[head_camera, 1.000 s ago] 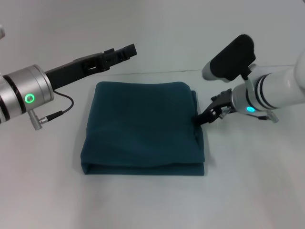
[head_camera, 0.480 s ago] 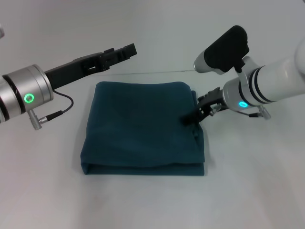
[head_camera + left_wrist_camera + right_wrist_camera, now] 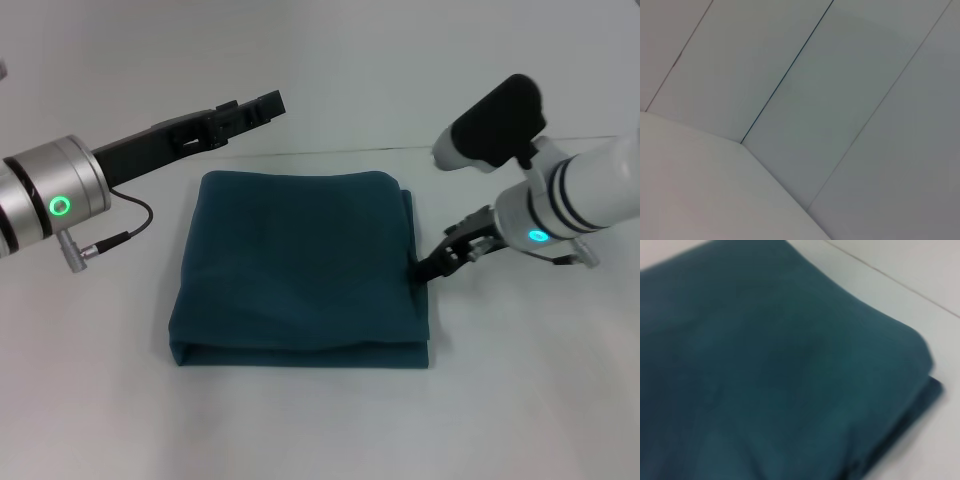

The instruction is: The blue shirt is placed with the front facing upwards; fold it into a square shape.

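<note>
On the table [image 3: 520, 400], nearest edge: the shirt [image 3: 300, 270] lies folded into a near-square block, layered hem edges stacked facing the robot; no lettering shows, only plain teal cloth.

Shirt position: centre of the table, flat, between the two arms; right wrist view shows a rounded folded corner and the layers beneath it.

Shirt condition: right edge slightly uneven, an under-layer showing past the top layer at the far right corner.

Right gripper [image 3: 432, 268]: low at the shirt's right edge, about mid-way along it, tips touching or just beside the cloth. How far open the fingers are, and whether they pinch any fabric, cannot be told from these views.

Left gripper [image 3: 268, 103]: raised above the table beyond the shirt's far left corner, well apart from the cloth, idle. Cannot tell how far open it is; its wrist view shows only bare surface.

Stage, as judged: folding looks complete or nearly so; right arm is tidying or leaving the edge.

Risk 1: if the tips have snagged the cloth, pulling away would drag the right edge out and spoil the square.

Risk 2: a sideways push at this edge could shift the top layer and open the stack.

Risk 3: a low sweep by the left arm could catch the far fold.
</note>
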You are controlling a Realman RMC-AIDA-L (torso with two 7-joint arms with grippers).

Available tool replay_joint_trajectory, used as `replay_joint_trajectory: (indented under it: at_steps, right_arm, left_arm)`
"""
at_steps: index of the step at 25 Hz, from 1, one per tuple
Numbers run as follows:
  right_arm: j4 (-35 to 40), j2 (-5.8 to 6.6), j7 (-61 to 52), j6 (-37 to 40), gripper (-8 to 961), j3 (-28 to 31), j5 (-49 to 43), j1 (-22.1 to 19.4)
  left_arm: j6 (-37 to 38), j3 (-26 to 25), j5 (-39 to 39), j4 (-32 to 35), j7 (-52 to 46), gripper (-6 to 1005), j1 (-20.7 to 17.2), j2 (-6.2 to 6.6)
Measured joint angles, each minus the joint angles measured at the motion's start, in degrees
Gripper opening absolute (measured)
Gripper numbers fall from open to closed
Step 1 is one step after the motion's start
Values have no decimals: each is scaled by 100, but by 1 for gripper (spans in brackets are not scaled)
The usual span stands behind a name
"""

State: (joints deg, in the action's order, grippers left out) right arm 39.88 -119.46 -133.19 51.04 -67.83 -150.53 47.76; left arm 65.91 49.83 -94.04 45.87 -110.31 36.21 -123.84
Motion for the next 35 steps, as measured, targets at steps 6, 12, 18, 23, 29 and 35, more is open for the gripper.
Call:
replay_joint_trajectory:
  at_steps: [6,12,18,23,29,35]
  right_arm:
    - [750,-31,-192,161,911,-10,-106,-318]
    - [1174,-45,-101,705,911,-89,552,-414]
    - [1205,-50,-35,1192,911,-285,888,-443]
    - [1221,-35,-51,1503,911,-289,941,-514]
    - [1329,-12,-66,1656,911,-296,856,-682]
    - [1310,-22,-76,1755,911,-301,671,-706]
  left_arm:
    - [-1,-2,0,12,1,838,-7,0]
    - [-2,-89,0,28,2,838,-9,5]
    - [5,-182,0,33,-1,838,-14,23]
    - [9,-185,0,36,-10,837,-21,26]
    - [40,-185,0,41,-22,837,-26,26]
    - [56,-199,0,57,-31,838,-23,22]
